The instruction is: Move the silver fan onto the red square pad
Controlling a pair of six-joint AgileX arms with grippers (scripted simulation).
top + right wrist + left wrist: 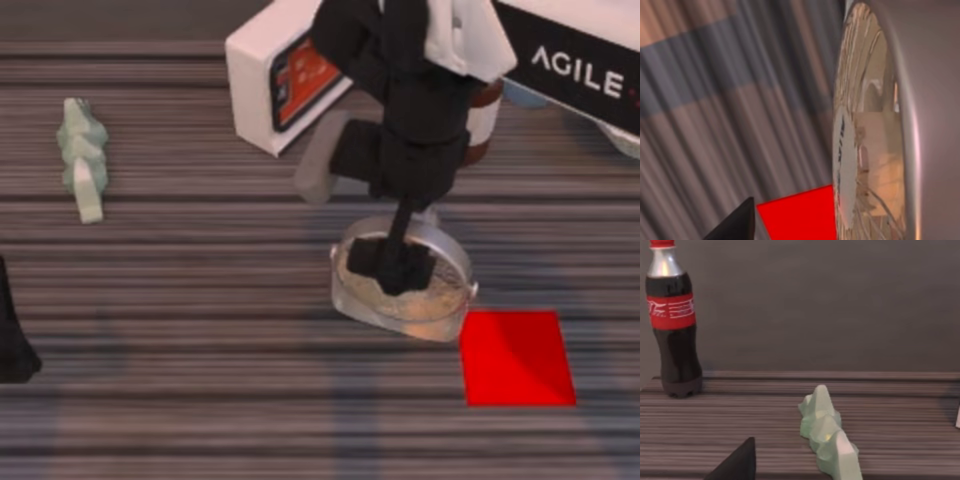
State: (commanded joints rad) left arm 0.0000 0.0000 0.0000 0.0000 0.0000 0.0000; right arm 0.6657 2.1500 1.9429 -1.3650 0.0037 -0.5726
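From my seat, the nearest strip of striped table (200, 420) lies bare along the front edge. My left gripper (12, 345) sits parked at the table's left edge; I cannot tell whether its claw is released or clenched. Right of centre, the red square pad (518, 357) lies flat with open wood in front and to its right. Just beside the pad's upper-left corner sits the silver fan (405, 290), tilted, its rim near the pad but not on it. My right gripper (392, 265) reaches down from above, open over the fan. Farther left lies a pale green figurine (83, 155), well apart. Behind the fan stands a white box clock (285, 75); a cola bottle (672, 320) stands upright at the far edge.
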